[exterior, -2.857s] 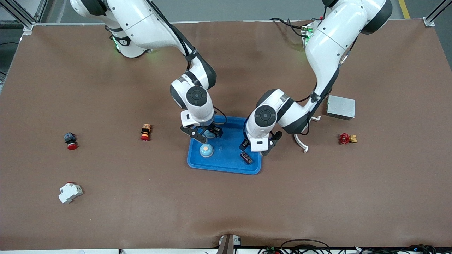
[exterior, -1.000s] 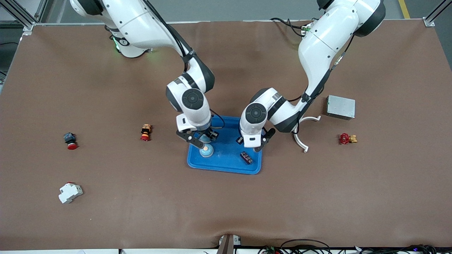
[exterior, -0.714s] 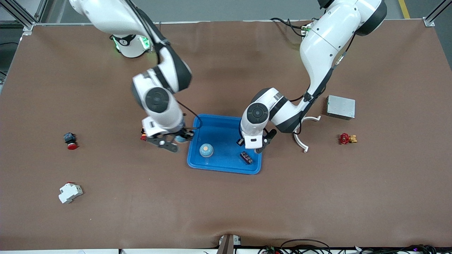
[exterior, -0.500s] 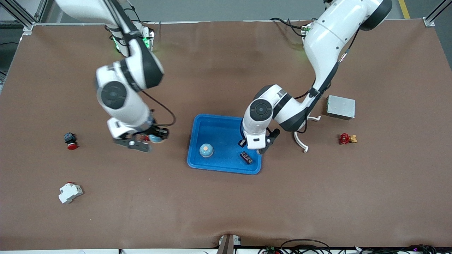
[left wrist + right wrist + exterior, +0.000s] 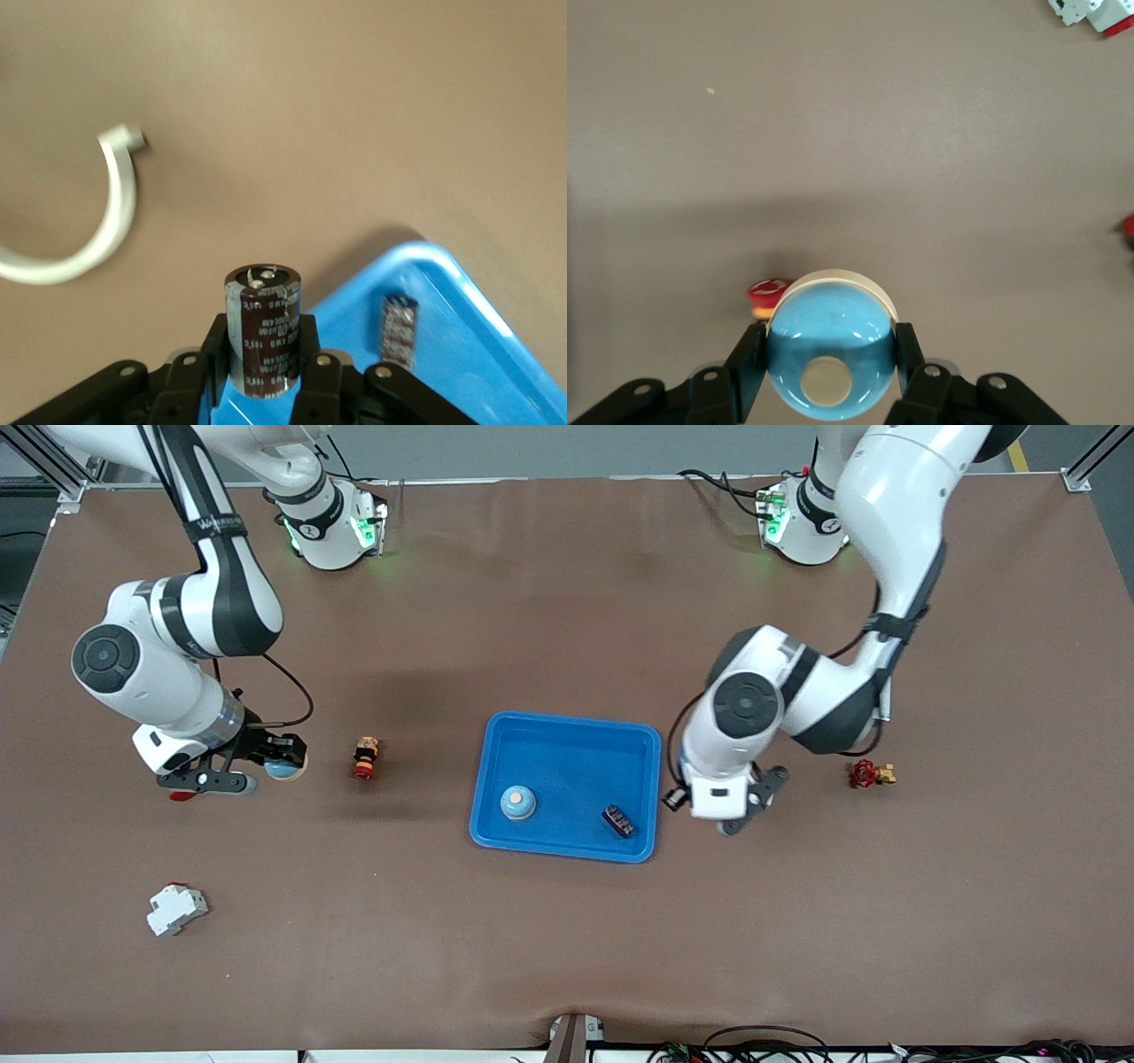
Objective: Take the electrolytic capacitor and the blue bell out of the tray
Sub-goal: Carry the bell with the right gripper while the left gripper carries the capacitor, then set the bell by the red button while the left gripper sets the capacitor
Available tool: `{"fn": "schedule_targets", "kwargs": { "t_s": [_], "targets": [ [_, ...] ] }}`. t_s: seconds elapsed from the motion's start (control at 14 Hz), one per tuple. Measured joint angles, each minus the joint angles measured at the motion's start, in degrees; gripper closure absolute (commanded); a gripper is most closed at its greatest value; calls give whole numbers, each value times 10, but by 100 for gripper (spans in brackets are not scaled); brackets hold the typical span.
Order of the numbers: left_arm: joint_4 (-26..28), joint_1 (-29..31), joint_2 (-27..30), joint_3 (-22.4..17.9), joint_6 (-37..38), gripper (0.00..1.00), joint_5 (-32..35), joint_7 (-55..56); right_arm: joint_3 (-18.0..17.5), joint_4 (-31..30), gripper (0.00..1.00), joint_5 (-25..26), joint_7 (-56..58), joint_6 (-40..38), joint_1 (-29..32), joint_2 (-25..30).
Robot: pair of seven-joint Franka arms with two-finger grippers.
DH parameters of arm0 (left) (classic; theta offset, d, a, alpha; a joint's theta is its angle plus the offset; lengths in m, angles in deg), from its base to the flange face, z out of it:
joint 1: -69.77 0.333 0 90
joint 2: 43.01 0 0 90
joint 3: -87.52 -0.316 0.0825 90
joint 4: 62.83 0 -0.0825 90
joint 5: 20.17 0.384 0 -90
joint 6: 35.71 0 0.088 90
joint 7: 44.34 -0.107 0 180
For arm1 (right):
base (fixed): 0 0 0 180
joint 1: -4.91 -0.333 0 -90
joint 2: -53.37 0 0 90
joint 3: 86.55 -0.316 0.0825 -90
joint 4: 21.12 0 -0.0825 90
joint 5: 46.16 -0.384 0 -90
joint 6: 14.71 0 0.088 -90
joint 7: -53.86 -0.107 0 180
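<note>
Right gripper clamped on blue bell, hanging over bare table toward right arm's end, near red push button. Left gripper clamped on brown capacitor, over table just beside blue tray rim. Second bell and dark capacitor lie in tray, apart.

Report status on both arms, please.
Right gripper shut on blue bell, over bare table. Left gripper shut on capacitor, beside blue tray. Nothing obstructing.
</note>
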State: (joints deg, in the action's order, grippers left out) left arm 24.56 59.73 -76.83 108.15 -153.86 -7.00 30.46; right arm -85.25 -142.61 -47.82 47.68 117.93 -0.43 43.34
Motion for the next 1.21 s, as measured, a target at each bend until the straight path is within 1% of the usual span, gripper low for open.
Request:
{"fn": "schedule_targets", "kwargs": {
  "t_s": [0.07,0.21,0.5,0.79,0.86,1.0,1.14,1.21],
  "targets": [
    [6,22,7,0,2,100,0,-39,0,-25,100,-4,19,34,12,-1],
    [28,67,26,1,3,100,0,-123,0,-52,100,-6,36,62,34,-7],
    [79,152,65,1,4,100,1,-314,-1,-59,100,-23,77,98,66,-44],
    [126,223,79,1,0,100,1,-471,-1,-59,100,-27,92,141,78,-89],
    [140,237,80,1,-11,100,1,-500,-1,-59,100,-27,92,152,78,-100],
    [177,252,80,1,-60,100,1,-536,-1,-59,100,-27,92,171,78,-120],
    [212,250,79,3,-102,100,1,-543,-1,-59,100,-27,92,177,78,-134],
    [223,247,77,4,-111,100,1,-543,-1,-58,100,-27,92,178,78,-135]
  ]
}}
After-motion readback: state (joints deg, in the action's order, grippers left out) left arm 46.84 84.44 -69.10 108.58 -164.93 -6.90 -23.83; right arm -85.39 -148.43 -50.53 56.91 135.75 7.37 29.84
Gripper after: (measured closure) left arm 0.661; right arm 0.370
